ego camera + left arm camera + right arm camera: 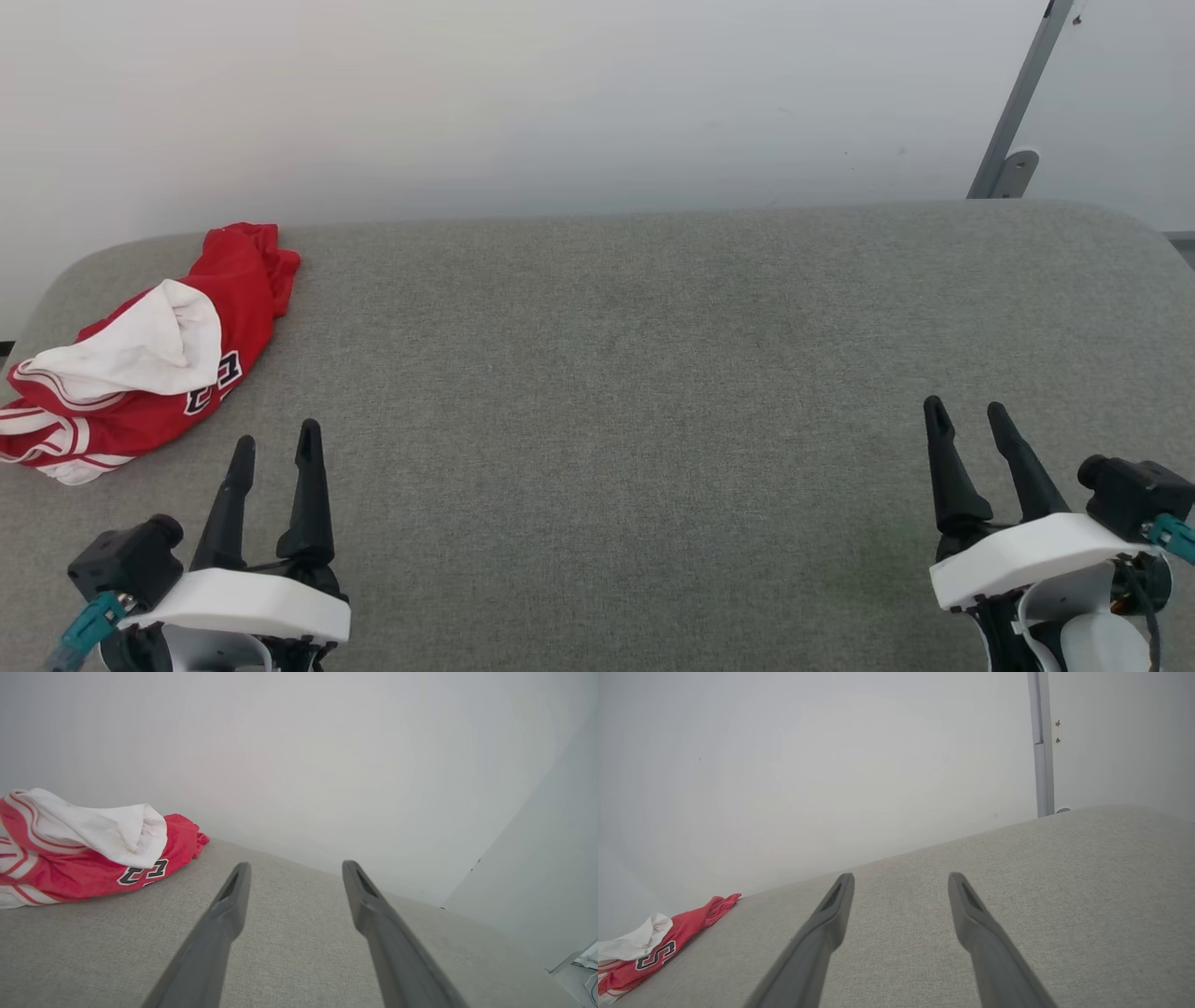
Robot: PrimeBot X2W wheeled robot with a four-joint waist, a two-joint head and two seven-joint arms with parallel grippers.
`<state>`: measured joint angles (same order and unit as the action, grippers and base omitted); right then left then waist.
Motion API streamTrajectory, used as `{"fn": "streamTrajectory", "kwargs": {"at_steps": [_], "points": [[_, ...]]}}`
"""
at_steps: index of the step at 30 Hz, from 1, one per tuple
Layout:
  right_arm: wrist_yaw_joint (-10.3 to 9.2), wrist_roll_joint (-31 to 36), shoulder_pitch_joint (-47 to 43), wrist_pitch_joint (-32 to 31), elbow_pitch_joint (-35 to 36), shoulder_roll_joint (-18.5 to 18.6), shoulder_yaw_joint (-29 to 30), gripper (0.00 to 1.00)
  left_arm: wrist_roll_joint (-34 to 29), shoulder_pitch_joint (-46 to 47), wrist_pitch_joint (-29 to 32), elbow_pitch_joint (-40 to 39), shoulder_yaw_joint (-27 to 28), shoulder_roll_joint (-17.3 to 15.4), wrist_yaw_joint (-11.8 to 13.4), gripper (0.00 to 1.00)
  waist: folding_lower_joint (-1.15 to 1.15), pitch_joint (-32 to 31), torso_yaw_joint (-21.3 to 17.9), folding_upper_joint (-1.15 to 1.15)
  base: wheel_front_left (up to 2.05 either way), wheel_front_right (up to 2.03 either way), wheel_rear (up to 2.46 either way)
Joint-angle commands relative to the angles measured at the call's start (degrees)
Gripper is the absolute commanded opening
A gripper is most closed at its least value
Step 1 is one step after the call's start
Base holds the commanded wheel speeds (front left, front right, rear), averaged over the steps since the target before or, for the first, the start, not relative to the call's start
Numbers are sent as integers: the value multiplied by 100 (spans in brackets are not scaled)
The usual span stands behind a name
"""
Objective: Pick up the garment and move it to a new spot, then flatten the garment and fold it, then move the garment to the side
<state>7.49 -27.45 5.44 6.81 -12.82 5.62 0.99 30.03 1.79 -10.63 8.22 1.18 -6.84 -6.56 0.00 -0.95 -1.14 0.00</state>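
One grey pole (1043, 765) rises beyond right hand (900, 877).

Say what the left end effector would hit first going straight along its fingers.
Probably nothing before the wall: the left end effector points over bare cushion, the jersey lying off to its left.

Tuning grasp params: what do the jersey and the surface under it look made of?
Jersey: soft matte fabric, red with white lining, probably synthetic knit; it lies crumpled in loose folds. Surface: grey woven upholstery, matte, weave visible; rounded edges suggest padding.
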Motion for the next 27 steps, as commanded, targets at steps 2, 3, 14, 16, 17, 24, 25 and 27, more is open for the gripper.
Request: {"fn": "streamTrajectory", "kwargs": {"at_steps": [2, 3, 14, 16, 17, 24, 25, 27], "points": [[0, 204, 115, 64, 66, 29, -19, 100, -225, -23, -74, -64, -15, -35, -31, 100, 0, -1, -3, 0, 0, 0, 0], [0, 243, 114, 78, 65, 26, -19, 100, -267, -22, -84, -64, -22, -37, -35, 100, 0, -2, -4, 0, 0, 0, 0], [0, 805, 99, 181, 121, -13, -21, 100, -758, -28, -219, -94, -56, -88, -48, 100, 0, -21, -10, 0, 0, 0, 0], [0, 892, 95, 198, 134, -18, -16, 100, -850, -41, -242, -104, -56, -94, -46, 100, 0, -22, -11, 0, 0, 0, 0], [-1, 934, 93, 208, 142, -18, -14, 100, -883, -48, -255, -110, -56, -95, -48, 100, 0, -21, -11, 0, 0, 0, 0], [-1, 1203, 97, 261, 171, 1, -24, 100, -1092, -75, -315, -134, -66, -108, -51, 100, 0, -20, -15, 0, 0, 0, 0], [-1, 1238, 97, 274, 174, 4, -26, 100, -1136, -72, -327, -139, -68, -114, -53, 100, 0, -21, -17, 0, 0, 0, 0], [-1, 1322, 100, 299, 179, 12, -29, 100, -1212, -69, -354, -148, -71, -119, -56, 100, 0, -23, -20, 0, 0, 0, 0]]}}
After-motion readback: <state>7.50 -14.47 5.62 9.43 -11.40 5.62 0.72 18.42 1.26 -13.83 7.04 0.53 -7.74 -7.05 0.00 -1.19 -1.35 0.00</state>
